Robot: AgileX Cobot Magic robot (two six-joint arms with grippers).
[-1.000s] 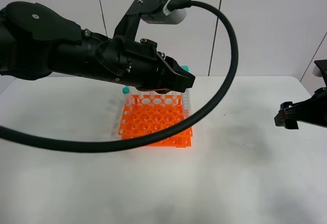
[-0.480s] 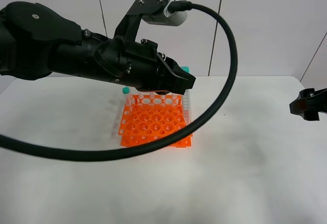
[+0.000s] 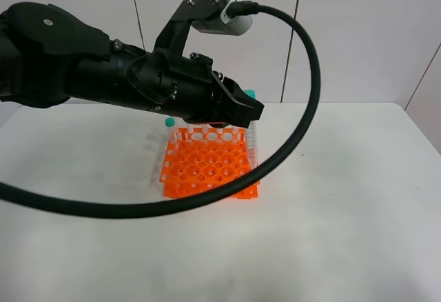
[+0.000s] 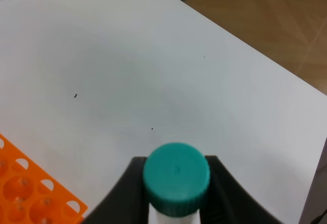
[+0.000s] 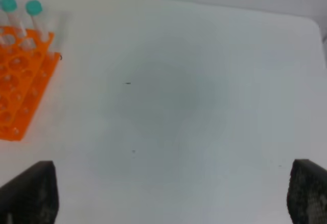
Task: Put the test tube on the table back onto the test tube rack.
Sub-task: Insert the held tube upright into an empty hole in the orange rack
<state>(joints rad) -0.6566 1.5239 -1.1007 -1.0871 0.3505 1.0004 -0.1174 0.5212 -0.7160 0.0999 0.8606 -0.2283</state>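
Upright by a corner of the bright orange plastic rack (image 3: 207, 164), near the white table's (image 3: 344, 212) far edge: the slim clear teal-capped test tube (image 4: 176, 175), pinched below its cap in my left claw (image 3: 244, 112). My right claw (image 5: 171, 193) gapes empty. The tube is likely light, stiff and slick, so I'd grip it near the cap.

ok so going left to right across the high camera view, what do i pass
left arm → orange test tube rack → test tube held at the rack's right edge → bare white table
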